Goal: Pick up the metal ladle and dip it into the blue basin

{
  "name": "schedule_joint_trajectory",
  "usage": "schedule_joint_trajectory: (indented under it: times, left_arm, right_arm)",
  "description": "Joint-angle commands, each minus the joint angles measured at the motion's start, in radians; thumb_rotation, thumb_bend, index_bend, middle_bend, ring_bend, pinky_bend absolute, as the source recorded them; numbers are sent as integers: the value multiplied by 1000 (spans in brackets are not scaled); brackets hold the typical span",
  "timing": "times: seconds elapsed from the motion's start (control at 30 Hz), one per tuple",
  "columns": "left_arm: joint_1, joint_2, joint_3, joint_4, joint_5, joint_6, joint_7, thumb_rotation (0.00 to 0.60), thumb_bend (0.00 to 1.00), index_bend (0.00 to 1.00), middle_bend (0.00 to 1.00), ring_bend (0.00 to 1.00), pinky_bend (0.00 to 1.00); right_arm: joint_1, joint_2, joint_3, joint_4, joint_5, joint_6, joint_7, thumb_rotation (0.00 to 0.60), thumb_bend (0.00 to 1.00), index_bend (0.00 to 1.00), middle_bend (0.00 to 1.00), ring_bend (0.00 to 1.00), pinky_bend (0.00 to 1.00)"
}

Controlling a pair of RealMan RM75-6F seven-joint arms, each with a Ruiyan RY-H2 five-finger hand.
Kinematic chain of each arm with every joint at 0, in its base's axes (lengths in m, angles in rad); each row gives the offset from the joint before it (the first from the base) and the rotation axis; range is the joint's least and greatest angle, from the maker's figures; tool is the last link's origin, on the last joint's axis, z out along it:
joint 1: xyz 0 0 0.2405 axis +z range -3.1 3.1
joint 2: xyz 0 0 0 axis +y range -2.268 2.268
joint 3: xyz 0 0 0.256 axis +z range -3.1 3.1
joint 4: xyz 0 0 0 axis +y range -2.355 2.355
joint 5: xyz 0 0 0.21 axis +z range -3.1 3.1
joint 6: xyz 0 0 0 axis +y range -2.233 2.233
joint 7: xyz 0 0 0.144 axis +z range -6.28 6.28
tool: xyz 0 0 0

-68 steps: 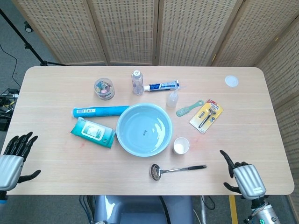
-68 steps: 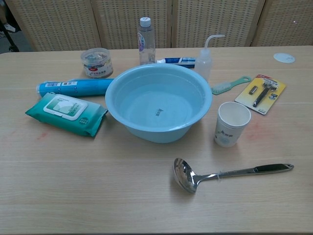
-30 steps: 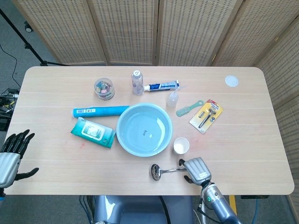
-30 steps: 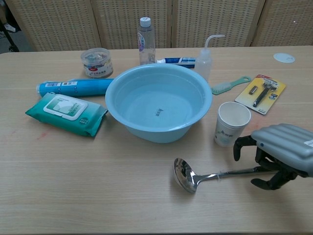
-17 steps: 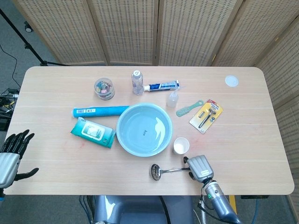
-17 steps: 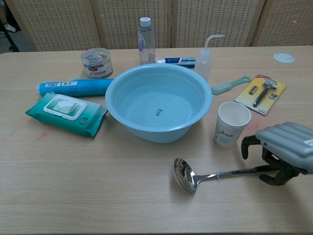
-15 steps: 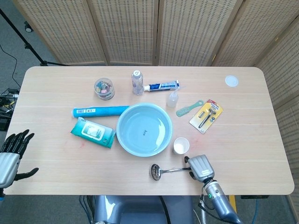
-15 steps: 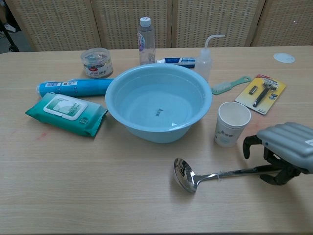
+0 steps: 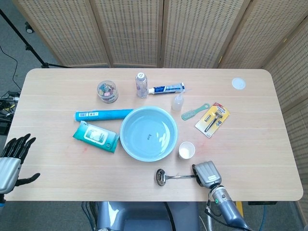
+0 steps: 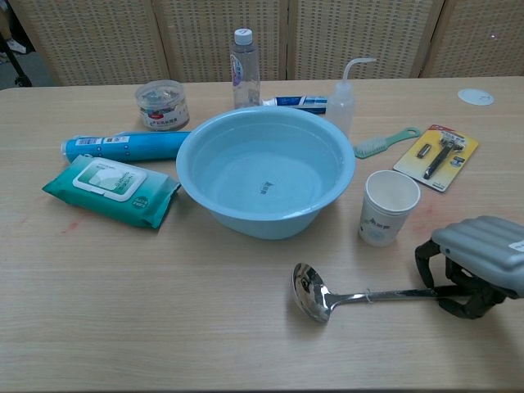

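Observation:
The metal ladle (image 9: 166, 177) (image 10: 352, 296) lies on the table in front of the blue basin (image 9: 122, 137) (image 10: 246, 219), its bowl to the left and its handle pointing right. My right hand (image 9: 207, 174) (image 10: 479, 262) sits over the handle's end with its fingers curled around it, gripping it low at the table. The basin holds clear water. Over the table's left front corner, my left hand (image 9: 12, 161) is held open with its fingers spread; it shows in the head view only.
A paper cup (image 9: 186, 150) (image 10: 389, 205) stands between the basin and my right hand. A wipes pack (image 9: 96, 136), blue tube (image 9: 102, 114), jar (image 9: 107, 91), bottle (image 9: 141, 85), toothpaste (image 9: 167, 88), squeeze bottle (image 9: 177, 102), comb (image 9: 195, 111) and razor pack (image 9: 212, 119) lie around the basin.
My right hand came in from the table's right front corner to the ladle handle and its fingers closed around it. The ladle shifted slightly right. The left hand stayed put.

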Motion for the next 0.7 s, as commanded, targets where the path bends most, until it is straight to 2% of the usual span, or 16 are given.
schedule_joint_trajectory:
  times: [0.03,0.1,0.3,0.7]
  left_arm:
    - [-1,0,0,0,-2,-2,0,600,0,0,0,0,0]
    - [-1,1,0,0,-1,-3,0,600,0,0,0,0,0]
    - [-3,-1,1,0,-2,-7,3,600,0,0,0,0,0]
    - [-2,-2,3,-2,1,-7,6,600,0,0,0,0,0]
  right_arm:
    - [4,-1,-6,8,6,5,-7,600,435,591,938,892,1000]
    - [5,0,-9,11,6,8,-6,600,502,652,938,892,1000]
    - [9,31,-19,-14,-22,17,34,600,727,722,938,892,1000]
    - [16,147,-24,-157,-92,45,114,600,860,788,941,892,1000]
